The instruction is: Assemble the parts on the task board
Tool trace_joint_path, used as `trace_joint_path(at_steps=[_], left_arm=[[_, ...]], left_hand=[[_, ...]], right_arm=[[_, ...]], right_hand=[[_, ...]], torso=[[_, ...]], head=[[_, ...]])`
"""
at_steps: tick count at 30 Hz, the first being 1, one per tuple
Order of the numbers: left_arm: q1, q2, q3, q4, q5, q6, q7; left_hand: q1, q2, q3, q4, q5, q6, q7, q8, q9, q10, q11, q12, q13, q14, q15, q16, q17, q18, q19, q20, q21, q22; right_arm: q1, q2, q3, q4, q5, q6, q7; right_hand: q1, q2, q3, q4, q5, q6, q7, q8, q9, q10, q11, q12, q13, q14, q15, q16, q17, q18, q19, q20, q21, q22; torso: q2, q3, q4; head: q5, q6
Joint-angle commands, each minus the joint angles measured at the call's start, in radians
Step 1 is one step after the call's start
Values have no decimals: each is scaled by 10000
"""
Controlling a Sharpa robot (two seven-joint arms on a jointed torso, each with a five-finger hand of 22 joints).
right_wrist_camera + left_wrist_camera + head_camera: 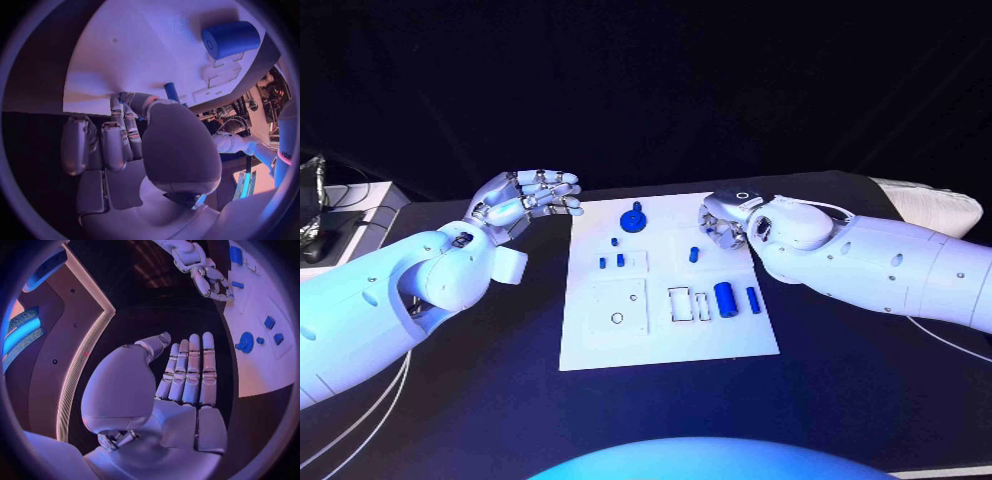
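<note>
The white task board [668, 330] lies mid-table with several blue parts on it. A round blue part with a knob [635, 218] [245, 341] sits at its far edge. Small pegs [616, 241] stand left of centre, and a blue cylinder [726, 295] [230, 39] lies to the right. My left hand [528, 198] [181, 385] hovers off the board's far left corner, fingers straight, holding nothing. My right hand [727, 222] [150, 145] reaches down at the board's far right edge, in plain view. Its fingertips are close to a blue peg [692, 254] [171, 91] and do not grip it.
Recessed slots [682, 303] lie beside the cylinder and a square plate with a hole [619, 305] lies on the board's near left. A grey box with cables [343, 215] stands off the table's left, and a white bundle [927, 205] lies at the far right.
</note>
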Motion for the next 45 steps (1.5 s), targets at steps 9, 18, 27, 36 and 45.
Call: trace_joint_path(at_steps=[9, 18, 27, 36, 45], left_arm=[[-4, 0, 13, -105, 52, 108, 33], [-4, 6, 14, -264, 52, 112, 11], [-4, 35, 13, -346, 60, 75, -5], [-1, 175, 12, -421, 158, -205, -4], [4, 496, 17, -505, 281, -551, 130]], left_hand=[[84, -22, -95, 4, -33, -22, 116, -12, -32, -98, 97, -113, -8, 50, 31, -143, 75, 104, 124, 19, -123, -73], [83, -25, -124, 11, -33, -44, 131, -25, -46, -131, 111, -140, -4, 34, 45, -200, 107, 101, 128, 30, -177, -113], [80, -28, -144, 18, -32, -56, 137, -33, -56, -148, 120, -154, -1, 23, 55, -238, 128, 98, 130, 39, -216, -140], [52, -24, -182, 53, -33, -69, 154, -42, -70, -161, 133, -165, 8, 6, 71, -301, 168, 96, 134, 57, -287, -192], [24, -26, -217, 92, -32, -79, 154, -48, -83, -164, 137, -168, 17, -9, 84, -360, 207, 97, 142, 76, -357, -244]], right_arm=[[-37, -276, 5, 479, -206, -1389, -152], [14, -684, 114, 1031, 55, -2135, -18], [40, -1174, 210, 2227, 504, -2453, 181], [-167, -801, 194, 3078, 420, -2406, 248], [-690, -36, 72, 3132, -53, -2234, 145]], right_hand=[[-42, 91, 125, -76, -85, 113, -5, 81, 53, 446, -284, -45, 30, 387, -88, 36, 37, 4, 231, -88, 173, 633], [-86, 71, 150, -102, -96, 136, -10, 95, 75, 485, -291, -56, 29, 397, -95, 58, 69, -6, 248, -91, 223, 672], [-109, 60, 169, -121, -91, 152, -11, 105, 91, 511, -297, -65, 27, 403, -105, 75, 92, -14, 262, -97, 266, 705], [-130, 53, 212, -159, -35, 149, -9, 105, 109, 527, -298, -93, 19, 399, -116, 67, 71, -9, 258, -107, 249, 697], [-144, 48, 234, -179, -1, 145, -5, 102, 118, 532, -297, -109, 14, 395, -119, 59, 53, -3, 251, -110, 225, 681]], torso=[[-24, 9, -14], [-14, 7, 0], [-47, -15, -16], [-119, -52, -11], [-252, -151, 65]], head=[[-5, 56], [17, 69], [201, 68], [557, 9], [793, -214]])
